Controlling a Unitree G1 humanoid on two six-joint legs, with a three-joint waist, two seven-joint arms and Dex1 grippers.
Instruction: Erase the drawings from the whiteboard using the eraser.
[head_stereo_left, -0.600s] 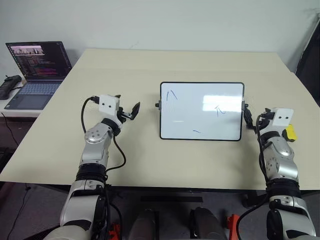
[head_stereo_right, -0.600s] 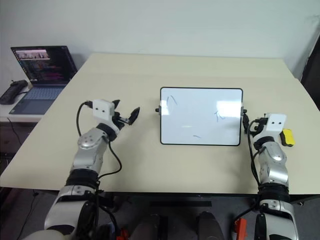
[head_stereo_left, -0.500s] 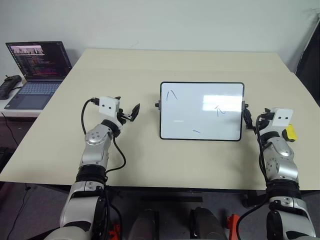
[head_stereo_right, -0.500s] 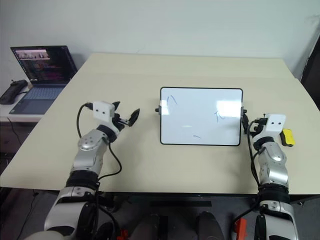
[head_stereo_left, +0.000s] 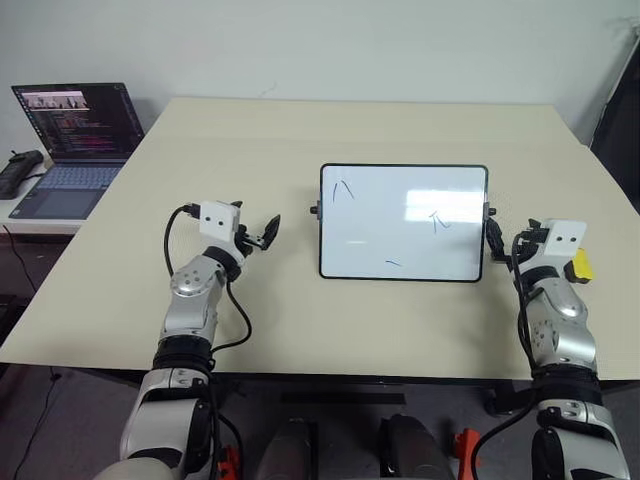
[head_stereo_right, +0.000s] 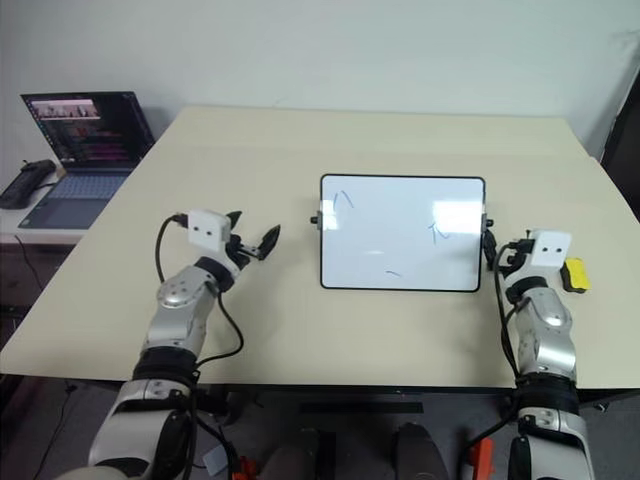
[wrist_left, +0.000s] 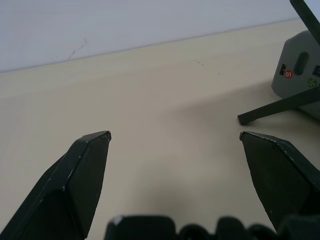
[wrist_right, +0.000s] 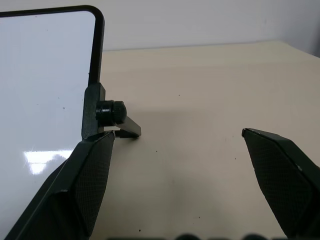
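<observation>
We see our right gripper (wrist_right: 175, 145) wide open beside the glossy white whiteboard (head_stereo_left: 403, 222) – the small yellow eraser block (head_stereo_left: 580, 265) lies just right of it, untouched; an open laptop (head_stereo_left: 72, 145) sits far left.

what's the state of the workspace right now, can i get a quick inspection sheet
surface: beige table, flat, bare around the board
job's things: whiteboard stands upright mid-table; blue drawings not yet erased, three marks seen; yellow eraser on the table beside the right arm, not held
clutter: nothing seen on the table itself
grippers: left tool open, holding nothing, off the board's left side; right tool open, holding nothing, beside the board's right knob
cables: black cable loops along the left forearm; another runs along the right forearm
surroundings: open laptop on a side table at left, screen on; a dark object lies beside it; plain wall behind
</observation>
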